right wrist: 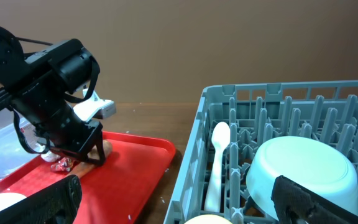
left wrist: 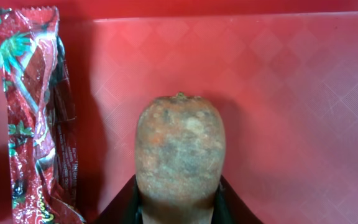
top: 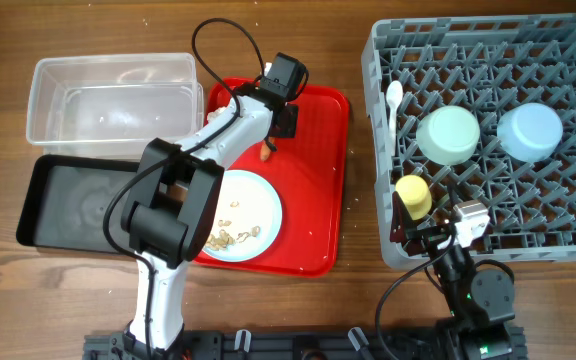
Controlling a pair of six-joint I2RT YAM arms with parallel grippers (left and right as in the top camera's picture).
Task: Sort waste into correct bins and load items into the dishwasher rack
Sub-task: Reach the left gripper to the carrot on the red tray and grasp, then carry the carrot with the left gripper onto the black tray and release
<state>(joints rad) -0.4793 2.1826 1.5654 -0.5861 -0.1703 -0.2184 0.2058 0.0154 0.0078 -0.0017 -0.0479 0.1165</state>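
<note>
White left arm [top: 230,128]; black tool [top: 268,148]; looping black cable [top: 196,42].

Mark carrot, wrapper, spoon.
carrot [left wrist: 179,155], left wrist view, middle of its orange body
wrapper [left wrist: 33,106], left wrist view, middle of the red film
spoon [right wrist: 215,169], right wrist view, mid-handle

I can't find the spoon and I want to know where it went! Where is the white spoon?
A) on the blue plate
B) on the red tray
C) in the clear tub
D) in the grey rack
D: the white spoon lies inside the grey rack, along its left edge, just left of the mint green bowl.
</note>
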